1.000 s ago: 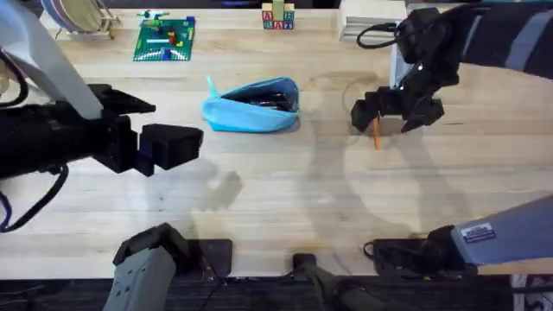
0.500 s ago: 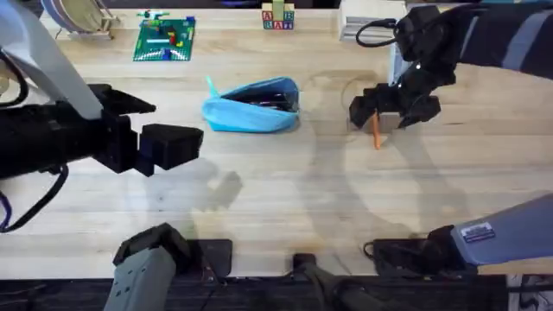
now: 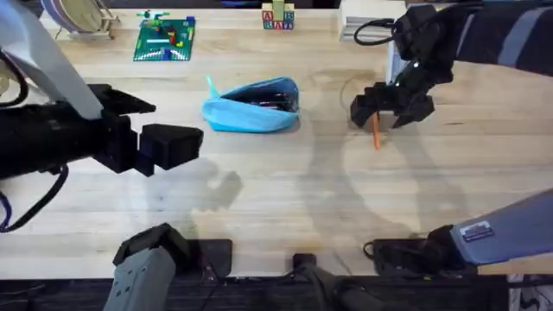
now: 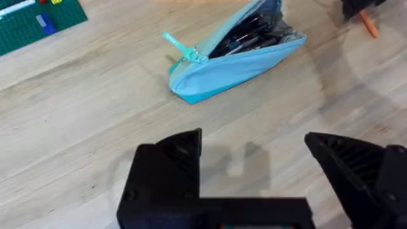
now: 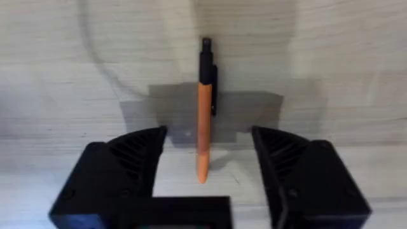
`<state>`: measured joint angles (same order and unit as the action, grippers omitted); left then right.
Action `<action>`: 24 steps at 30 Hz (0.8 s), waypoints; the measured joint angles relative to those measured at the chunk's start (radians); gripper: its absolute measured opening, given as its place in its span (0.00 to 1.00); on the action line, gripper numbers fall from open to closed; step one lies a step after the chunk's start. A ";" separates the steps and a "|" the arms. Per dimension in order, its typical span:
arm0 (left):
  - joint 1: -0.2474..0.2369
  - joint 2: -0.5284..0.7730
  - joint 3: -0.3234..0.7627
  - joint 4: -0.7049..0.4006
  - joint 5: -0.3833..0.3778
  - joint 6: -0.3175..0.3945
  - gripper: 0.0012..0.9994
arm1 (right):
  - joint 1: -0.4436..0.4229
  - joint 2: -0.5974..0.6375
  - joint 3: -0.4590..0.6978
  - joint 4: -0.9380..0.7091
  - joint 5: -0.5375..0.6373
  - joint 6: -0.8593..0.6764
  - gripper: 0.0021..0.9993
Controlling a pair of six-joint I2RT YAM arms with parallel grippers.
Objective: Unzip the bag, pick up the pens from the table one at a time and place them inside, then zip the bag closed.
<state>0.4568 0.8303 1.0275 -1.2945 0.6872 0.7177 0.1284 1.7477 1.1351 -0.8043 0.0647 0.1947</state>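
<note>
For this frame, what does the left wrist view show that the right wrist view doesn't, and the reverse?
Left wrist view alone: the light blue fabric pencil pouch lying unzipped on the table with dark pens inside, its teal zipper pull sticking out, a corner of a green brick baseplate, and the open left gripper above bare wood.

Right wrist view alone: the open right gripper straddling the pen, and the pen's black clip end.

Both: the slim orange pen and the light wood-grain tabletop.

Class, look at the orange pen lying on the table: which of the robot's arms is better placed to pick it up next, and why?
The right. Its open right gripper hangs directly over the orange pen, fingers either side, while the left gripper sits beyond the bag.
</note>
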 joint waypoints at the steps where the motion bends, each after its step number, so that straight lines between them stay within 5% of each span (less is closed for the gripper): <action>1: 0.000 0.000 0.000 0.000 0.000 0.000 0.99 | 0.000 0.000 0.000 0.001 -0.001 0.000 0.76; 5: 0.000 0.000 0.000 0.000 0.000 0.000 0.99 | 0.000 0.000 0.001 0.004 -0.002 0.005 0.48; 8: 0.000 0.000 0.000 0.000 0.000 0.000 0.99 | 0.000 0.000 0.001 0.005 -0.001 0.005 0.10; 9: 0.000 0.000 0.000 0.000 0.000 0.000 0.99 | 0.000 0.000 0.003 0.004 -0.003 0.008 0.05; 24: 0.000 0.000 0.000 0.001 0.000 0.000 0.99 | 0.000 0.002 0.072 -0.105 -0.001 0.008 0.03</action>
<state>0.4568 0.8303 1.0275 -1.2938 0.6872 0.7177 0.1284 1.7496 1.2069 -0.9093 0.0635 0.2028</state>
